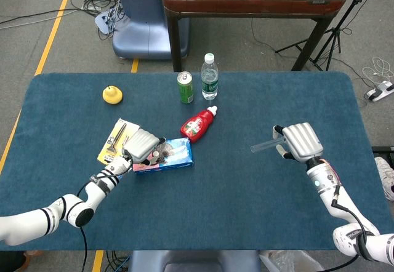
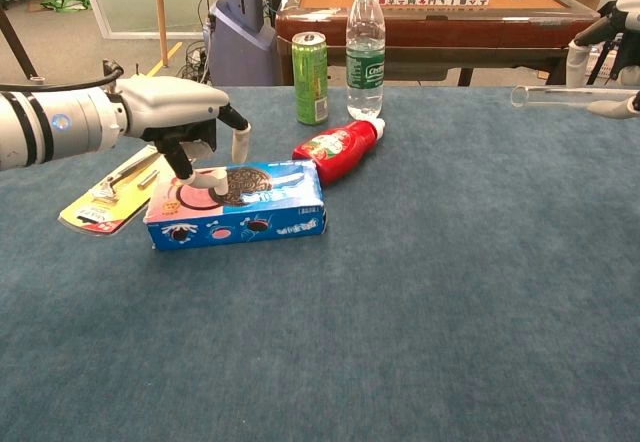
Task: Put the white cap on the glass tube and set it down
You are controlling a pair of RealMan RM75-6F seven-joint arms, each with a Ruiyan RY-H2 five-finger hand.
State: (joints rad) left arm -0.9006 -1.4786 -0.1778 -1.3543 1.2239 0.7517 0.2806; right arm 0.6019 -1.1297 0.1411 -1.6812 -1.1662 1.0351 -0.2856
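Note:
The small white cap point(image 2: 211, 174) stands on top of the blue cookie box point(image 2: 240, 205), visible in the head view between the fingertips of my left hand point(image 1: 143, 144). That hand point(image 2: 185, 117) hangs low over the box's left end. Its thumb tip is down beside the cap and another finger is spread above the box; no grip shows. My right hand point(image 1: 300, 141) holds the clear glass tube point(image 1: 265, 144) level above the table's right side, open end pointing left. In the chest view the tube point(image 2: 570, 95) juts in from the right edge, under the right hand point(image 2: 600, 34).
A red squeeze bottle point(image 1: 198, 124) lies just behind the cookie box point(image 1: 165, 154). A green can point(image 1: 185, 87) and a water bottle point(image 1: 210, 76) stand at the back. A yellow card with a tool point(image 1: 116, 141) lies left of the box. A yellow object point(image 1: 112, 94) sits far left.

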